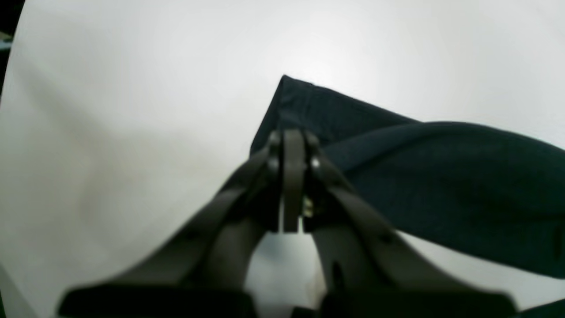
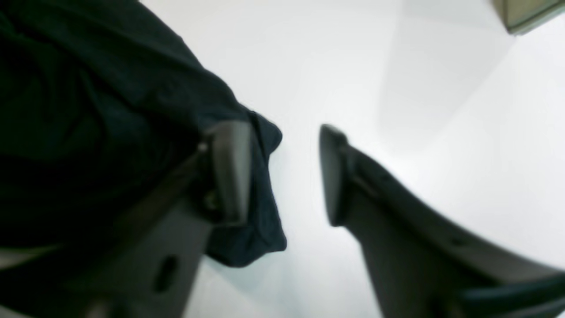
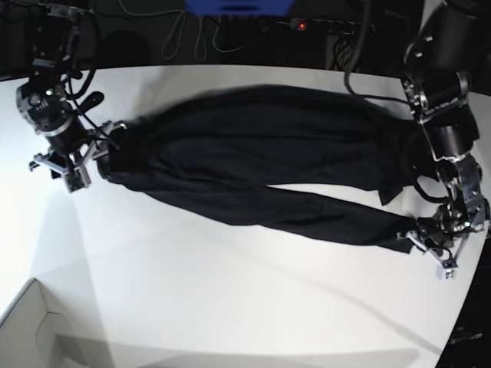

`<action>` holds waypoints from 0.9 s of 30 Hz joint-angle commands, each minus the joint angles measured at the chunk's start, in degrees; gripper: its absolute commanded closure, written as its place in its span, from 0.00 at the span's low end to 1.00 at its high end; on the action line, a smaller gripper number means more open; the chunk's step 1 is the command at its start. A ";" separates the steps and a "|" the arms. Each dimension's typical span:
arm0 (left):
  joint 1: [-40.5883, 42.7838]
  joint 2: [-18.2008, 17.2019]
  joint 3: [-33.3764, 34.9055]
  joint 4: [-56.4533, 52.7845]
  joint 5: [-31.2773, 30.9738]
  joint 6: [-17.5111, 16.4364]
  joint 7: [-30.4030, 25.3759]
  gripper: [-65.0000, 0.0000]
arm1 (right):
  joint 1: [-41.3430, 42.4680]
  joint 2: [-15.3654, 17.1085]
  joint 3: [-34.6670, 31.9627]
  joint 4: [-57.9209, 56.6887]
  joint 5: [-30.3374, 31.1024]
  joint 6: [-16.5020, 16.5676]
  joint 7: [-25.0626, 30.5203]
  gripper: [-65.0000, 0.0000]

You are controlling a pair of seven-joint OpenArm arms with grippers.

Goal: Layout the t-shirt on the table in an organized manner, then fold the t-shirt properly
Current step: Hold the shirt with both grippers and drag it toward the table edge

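Pinching the t-shirt (image 1: 441,185), left claw (image 1: 291,145); right claw (image 2: 282,172) parted beside it.

1. Bright, even overhead light floods the glossy white table (image 3: 230,299).
2. Both wrist views are soft and blurred; the near fingers (image 2: 229,172) of the right gripper (image 2: 282,172) are out of focus.
3. The black t-shirt (image 3: 261,161) reads almost featureless, its folds lost in shadow.
4. Wide-angle distortion bends the table's edges in the base view.
5. Faint grey shadows cross the table below the shirt in the base view.
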 commanded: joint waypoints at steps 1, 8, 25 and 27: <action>-2.09 -0.77 -0.13 1.19 -0.65 -0.13 -1.30 1.00 | 0.45 0.68 0.38 1.94 0.75 -0.39 1.51 0.51; -2.00 -0.77 -0.13 1.19 -0.65 -0.13 -1.30 1.00 | -2.36 0.94 -3.32 4.31 0.75 -0.39 1.60 0.44; -1.74 -0.51 -0.13 1.19 -0.65 -0.13 -1.30 1.00 | 7.31 2.97 -13.25 -11.95 -11.38 -0.57 2.21 0.44; -1.74 -0.51 -0.13 1.19 -0.65 -0.13 -1.30 1.00 | 8.54 2.88 -13.25 -12.66 -11.38 -0.57 2.21 0.47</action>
